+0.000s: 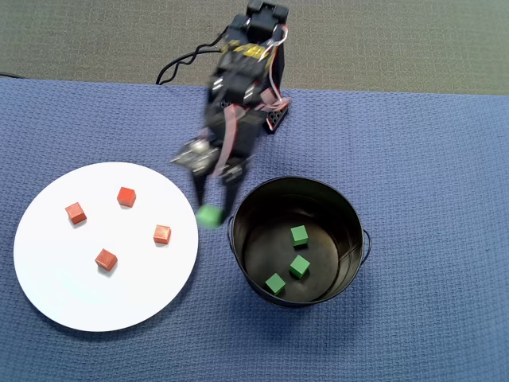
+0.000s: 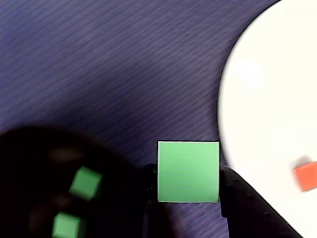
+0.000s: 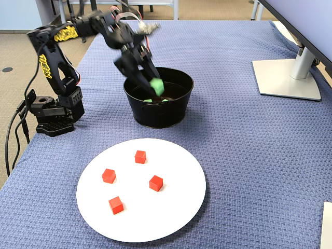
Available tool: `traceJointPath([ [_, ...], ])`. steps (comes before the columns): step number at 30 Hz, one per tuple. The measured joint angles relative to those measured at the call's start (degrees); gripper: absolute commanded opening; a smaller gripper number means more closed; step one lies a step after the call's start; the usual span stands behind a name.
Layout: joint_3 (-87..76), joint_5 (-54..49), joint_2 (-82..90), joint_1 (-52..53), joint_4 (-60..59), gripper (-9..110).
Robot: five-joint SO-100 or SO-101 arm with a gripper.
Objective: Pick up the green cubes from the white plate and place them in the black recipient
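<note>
My gripper (image 1: 209, 215) is shut on a green cube (image 2: 188, 171), held in the air between the white plate (image 1: 48, 263) and the black recipient (image 1: 350, 215). In the fixed view the held green cube (image 3: 156, 85) shows in front of the middle of the black recipient's opening. Three more green cubes (image 1: 298, 234) (image 1: 299, 266) (image 1: 275, 283) lie on the recipient's shiny bottom. In the wrist view two of them (image 2: 85, 182) (image 2: 66, 225) show blurred at lower left. The white plate (image 3: 181, 218) carries only red-orange cubes.
Several red-orange cubes (image 1: 126, 196) (image 1: 75, 212) (image 1: 162, 234) sit on the plate. The arm's base (image 3: 52, 114) stands at the left table edge with cables trailing off. A monitor stand (image 3: 290, 78) occupies the far right. Blue cloth (image 1: 429, 159) covers the table.
</note>
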State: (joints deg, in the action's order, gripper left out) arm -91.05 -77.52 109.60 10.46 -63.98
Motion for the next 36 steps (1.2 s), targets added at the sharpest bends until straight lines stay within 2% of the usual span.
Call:
traceJointPath([
  [9, -11.16, 6.59, 14.50, -18.46, -4.39, 0],
  [19, -18.19, 7.65, 13.27, -21.53, 5.10, 1],
  [22, -18.19, 7.65, 12.48, -21.71, 5.80, 22],
  [24, -18.19, 7.65, 12.48, -21.80, 5.80, 24],
  [26, -18.19, 7.82, 12.48, -21.80, 5.80, 24],
  [31, -18.54, 9.58, 13.62, -21.09, 5.36, 12],
  [36, -25.75, 18.11, 22.85, -17.84, 5.10, 11],
])
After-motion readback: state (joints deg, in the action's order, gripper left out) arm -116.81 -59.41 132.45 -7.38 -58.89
